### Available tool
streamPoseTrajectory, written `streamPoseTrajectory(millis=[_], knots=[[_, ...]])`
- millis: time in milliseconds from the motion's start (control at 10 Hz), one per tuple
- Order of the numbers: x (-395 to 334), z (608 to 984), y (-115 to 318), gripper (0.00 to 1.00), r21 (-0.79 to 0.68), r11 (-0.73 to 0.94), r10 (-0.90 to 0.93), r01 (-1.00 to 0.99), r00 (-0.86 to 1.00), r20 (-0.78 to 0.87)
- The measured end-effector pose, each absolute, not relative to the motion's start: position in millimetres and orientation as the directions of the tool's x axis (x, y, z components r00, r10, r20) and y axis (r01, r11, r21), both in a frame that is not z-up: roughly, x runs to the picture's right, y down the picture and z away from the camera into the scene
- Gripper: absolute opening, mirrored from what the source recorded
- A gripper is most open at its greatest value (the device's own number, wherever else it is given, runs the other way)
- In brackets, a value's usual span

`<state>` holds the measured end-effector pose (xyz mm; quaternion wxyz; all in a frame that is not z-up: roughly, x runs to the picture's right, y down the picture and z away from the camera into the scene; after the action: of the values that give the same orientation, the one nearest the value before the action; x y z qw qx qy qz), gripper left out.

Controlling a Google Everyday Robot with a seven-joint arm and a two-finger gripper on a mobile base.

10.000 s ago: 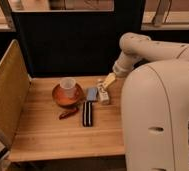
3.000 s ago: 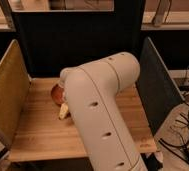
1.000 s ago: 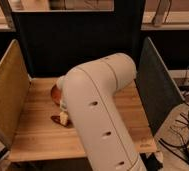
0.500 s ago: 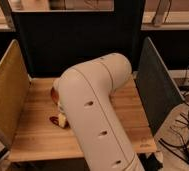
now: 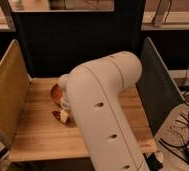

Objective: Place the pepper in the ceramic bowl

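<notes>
Camera view shows us the big white arm (image 5: 105,107) filling the middle, with our end effector (image 5: 64,115) low over the wooden bench (image 5: 35,137), just in front of the ceramic bowl (image 5: 55,91). We see the pepper (image 5: 56,115) held in the end effector's fingers just over the bench, outside the bowl. The arm hides most of the bowl.
</notes>
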<state>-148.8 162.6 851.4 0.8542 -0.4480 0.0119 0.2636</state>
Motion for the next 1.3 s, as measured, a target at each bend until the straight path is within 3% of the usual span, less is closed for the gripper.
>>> streamPoseTrajectory(millis=[800, 1300], knots=[[-93.9, 803.2, 66.7, 0.00, -0.642, 0.542, 0.568, -0.542, 0.800, -0.196], [-131.4, 824.5, 28.1, 0.00, -0.646, 0.579, 0.504, -0.497, 0.841, -0.196]])
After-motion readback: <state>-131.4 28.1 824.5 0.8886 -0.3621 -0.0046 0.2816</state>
